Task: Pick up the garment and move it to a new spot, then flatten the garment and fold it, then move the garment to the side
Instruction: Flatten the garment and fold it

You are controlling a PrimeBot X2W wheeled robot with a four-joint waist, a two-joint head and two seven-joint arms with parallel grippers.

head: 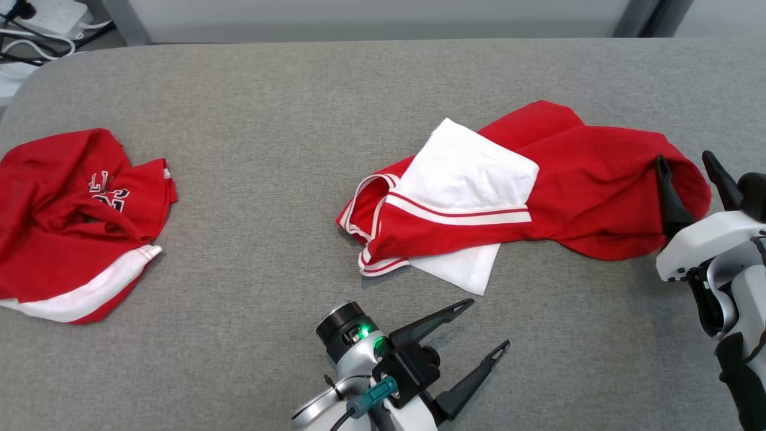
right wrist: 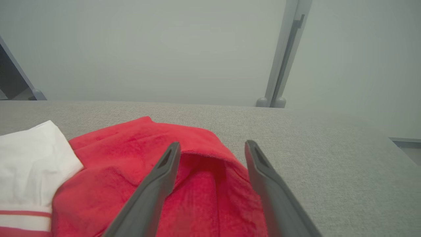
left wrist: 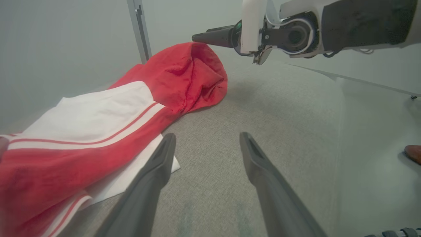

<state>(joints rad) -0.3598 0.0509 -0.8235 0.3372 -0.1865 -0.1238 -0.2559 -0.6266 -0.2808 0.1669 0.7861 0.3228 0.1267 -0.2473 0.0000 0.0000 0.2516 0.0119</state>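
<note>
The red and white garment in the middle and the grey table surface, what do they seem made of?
The garment looks like soft matte knit cloth, perhaps cotton: it lies in loose folds, with a slightly fuzzy surface. The table surface seems covered in grey woven textile: fine flecked weave, no shine.

Lab, grey padded table, pale partitions

Crumpled white lettering on the left red garment, possibly "LL"; otherwise unreadable.
</note>
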